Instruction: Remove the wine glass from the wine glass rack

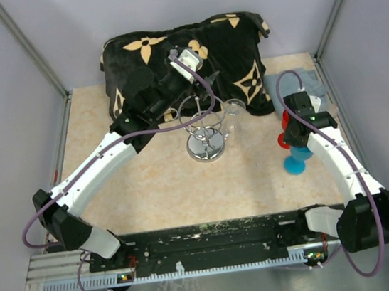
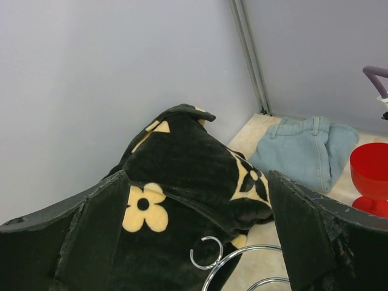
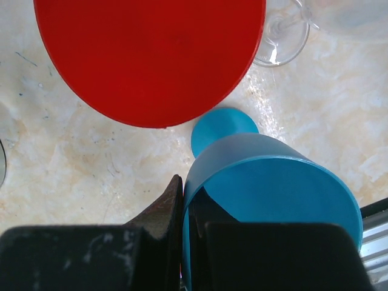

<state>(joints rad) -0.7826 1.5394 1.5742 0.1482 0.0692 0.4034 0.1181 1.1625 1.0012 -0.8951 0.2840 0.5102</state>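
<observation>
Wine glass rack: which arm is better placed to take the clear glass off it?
Left. The open left gripper hovers over the silver wire rack holding the clear wine glass; the right gripper sits farther away, shut on a blue plastic goblet's rim.

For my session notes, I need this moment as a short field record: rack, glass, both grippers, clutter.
rack: wine glass rack, upright, mid-table
glass: wine glass at the rack's right side
left: left gripper open, by the rack's top ring
right: right gripper shut on blue cup rim
clutter: red cup, jeans, black pillow
</observation>
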